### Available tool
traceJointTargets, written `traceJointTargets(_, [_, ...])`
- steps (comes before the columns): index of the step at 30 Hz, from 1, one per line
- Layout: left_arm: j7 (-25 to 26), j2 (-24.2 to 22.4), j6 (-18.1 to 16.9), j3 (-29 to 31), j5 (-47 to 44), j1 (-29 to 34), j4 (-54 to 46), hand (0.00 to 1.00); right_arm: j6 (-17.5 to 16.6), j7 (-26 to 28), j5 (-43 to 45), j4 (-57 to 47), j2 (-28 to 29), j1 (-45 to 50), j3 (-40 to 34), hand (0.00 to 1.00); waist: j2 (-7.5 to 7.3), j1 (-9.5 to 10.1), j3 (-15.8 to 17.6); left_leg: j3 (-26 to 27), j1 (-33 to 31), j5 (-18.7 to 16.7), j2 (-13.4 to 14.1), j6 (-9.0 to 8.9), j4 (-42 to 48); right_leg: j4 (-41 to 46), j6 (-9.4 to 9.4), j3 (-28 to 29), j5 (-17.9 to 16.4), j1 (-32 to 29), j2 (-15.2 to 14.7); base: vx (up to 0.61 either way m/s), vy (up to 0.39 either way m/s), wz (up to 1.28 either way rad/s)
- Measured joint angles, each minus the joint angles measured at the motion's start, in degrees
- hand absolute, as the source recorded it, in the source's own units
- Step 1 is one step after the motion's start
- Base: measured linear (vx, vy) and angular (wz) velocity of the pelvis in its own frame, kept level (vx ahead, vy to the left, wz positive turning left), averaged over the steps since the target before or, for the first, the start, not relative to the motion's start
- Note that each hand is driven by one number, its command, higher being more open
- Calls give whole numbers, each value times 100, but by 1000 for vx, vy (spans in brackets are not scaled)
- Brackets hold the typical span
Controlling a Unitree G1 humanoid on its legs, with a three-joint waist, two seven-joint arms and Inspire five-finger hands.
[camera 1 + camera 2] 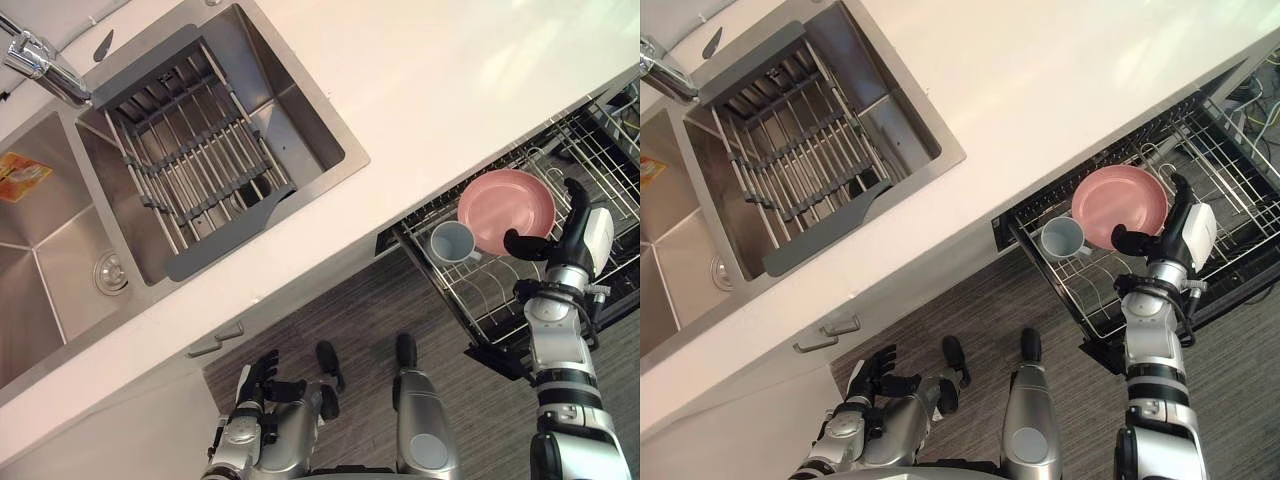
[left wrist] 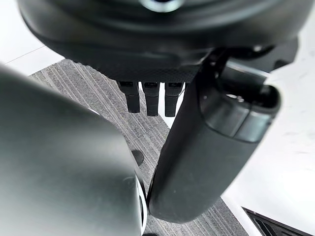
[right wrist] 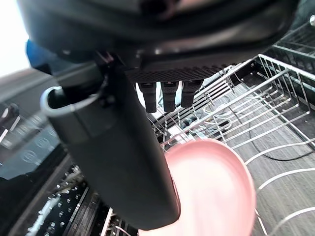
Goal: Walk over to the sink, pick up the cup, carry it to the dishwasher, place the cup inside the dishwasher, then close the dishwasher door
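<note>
Left eye view: right robot hand (image 1: 568, 240) hangs over the pulled-out dishwasher rack (image 1: 600, 150), fingers straight and spread from the thumb, gripping nothing. We see the thumb stretch toward the pink plate (image 1: 505, 205); we cannot tell whether it touches. Cup (image 1: 452, 243) sits in the rack on that hand's thumb side, past the plate and apart from the hand, mouth facing us. Left robot hand (image 1: 262, 385) hangs low, well apart from the right one, under the counter (image 1: 450, 80), fingers relaxed, empty. Sink (image 1: 300, 105) lies beyond the left robot hand, grey drain rack (image 1: 190, 150) across it.
</note>
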Motion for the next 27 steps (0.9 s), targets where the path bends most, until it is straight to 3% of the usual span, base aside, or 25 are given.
traceJointTargets(8, [28,13,130,96,126,2,37,90,-55,-61,-25,-1404,526,904,-601,90,-101,-41,-40,-84,269,-21,13,-30,-102,-276,11,-103,26,398,34,13,3,4])
traceJointTargets(14, [24,98,200,247,318,73,83,90,-200,-86,90,-1965,1144,1607,-874,90,-386,-147,-201,60,532,-114,65,-105,-128,-610,16,22,92,717,110,59,4,-15])
traceJointTargets(20, [11,74,249,375,407,184,120,90,-358,47,1033,-2032,1559,2295,-1454,90,-515,-221,-499,230,734,-269,59,-110,-129,-868,67,198,141,939,111,50,34,-18])
traceJointTargets(27, [-81,24,311,653,407,455,135,90,-525,407,2366,-1999,1795,2985,-1590,90,-518,-265,-910,299,931,-300,55,-145,-178,-917,72,278,141,1094,110,6,18,-8])
